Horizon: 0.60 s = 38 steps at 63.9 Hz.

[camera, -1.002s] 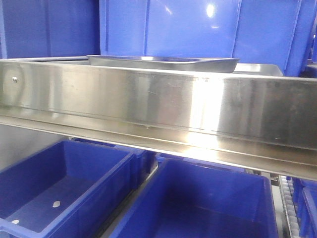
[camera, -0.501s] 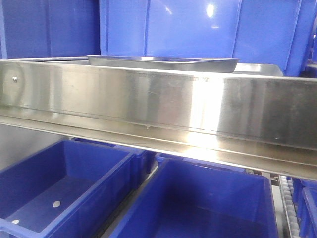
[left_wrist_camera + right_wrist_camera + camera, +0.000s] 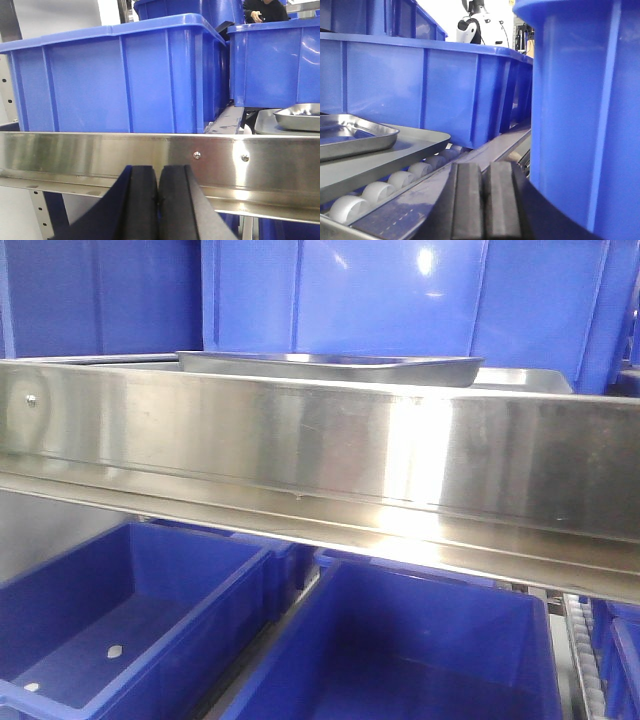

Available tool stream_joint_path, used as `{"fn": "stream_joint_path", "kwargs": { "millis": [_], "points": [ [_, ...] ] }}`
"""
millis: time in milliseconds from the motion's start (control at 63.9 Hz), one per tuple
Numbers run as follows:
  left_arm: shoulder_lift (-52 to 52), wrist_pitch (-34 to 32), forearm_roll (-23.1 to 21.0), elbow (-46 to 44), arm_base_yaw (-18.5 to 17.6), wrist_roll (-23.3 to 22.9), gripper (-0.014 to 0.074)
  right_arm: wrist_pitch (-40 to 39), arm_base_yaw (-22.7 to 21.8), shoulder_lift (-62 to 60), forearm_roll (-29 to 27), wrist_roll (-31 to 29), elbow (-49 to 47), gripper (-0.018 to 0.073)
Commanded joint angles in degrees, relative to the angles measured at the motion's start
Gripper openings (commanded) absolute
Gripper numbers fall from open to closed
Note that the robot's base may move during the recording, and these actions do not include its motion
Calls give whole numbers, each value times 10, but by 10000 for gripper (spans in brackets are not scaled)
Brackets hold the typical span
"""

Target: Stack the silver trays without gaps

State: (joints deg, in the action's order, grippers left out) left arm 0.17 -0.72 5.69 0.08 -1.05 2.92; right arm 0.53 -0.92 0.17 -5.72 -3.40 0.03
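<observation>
Resting silver trays (image 3: 330,367) behind shelf rail (image 3: 300,440), unlabelled.

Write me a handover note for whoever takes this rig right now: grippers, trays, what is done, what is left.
Left gripper: shut, holding nothing, low in front of the steel shelf rail.
Right gripper: shut, holding nothing, beside a blue bin.
Trays: a smaller silver tray lies on a larger flat tray on the roller shelf; in the front view it shows just above the rail.
Done: the upper tray rests on the lower one.
Left: whether it sits flush cannot be told; check, then press or realign it.
</observation>
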Motion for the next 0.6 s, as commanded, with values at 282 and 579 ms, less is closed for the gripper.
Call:
{"fn": "stream_joint_path", "kwargs": {
  "millis": [282, 579],
  "points": [
    [-2, -8, -4, -1, -2, 0, 1, -9, -2, -2, 0, -4, 0, -78],
    [-2, -8, -4, -1, -2, 0, 1, -9, -2, -2, 0, -4, 0, -78]
  ]
}}
